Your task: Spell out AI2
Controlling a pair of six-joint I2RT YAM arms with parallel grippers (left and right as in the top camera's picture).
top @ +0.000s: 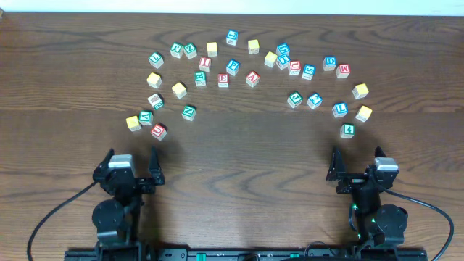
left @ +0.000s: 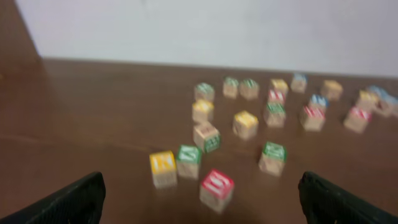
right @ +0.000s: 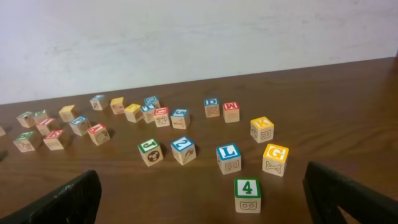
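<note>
My left tool [top: 132,162]: jaws wide, empty, raised at the near edge of the bench [top: 232,181]. Straight ahead of it is a knot of near blocks [top: 146,117] that I do not need.

I [top: 205,64], red, lies far ahead and to the right of this tool, in the back of the arc. The letter is small, so my reading is tentative.

A [top: 252,78], red, is about mid-bench, roughly even between the arms and perhaps a shade nearer the right.

2 [top: 314,100], blue, lies ahead and left of my right tool [top: 357,164], with a green block [top: 294,99] just beside it on the left.

All are cubes, so there is no long axis to line up with.

The right tool's jaws are wide and empty.

Judgement: left arm for I, right arm for 2. Nothing is spelled yet.
</note>
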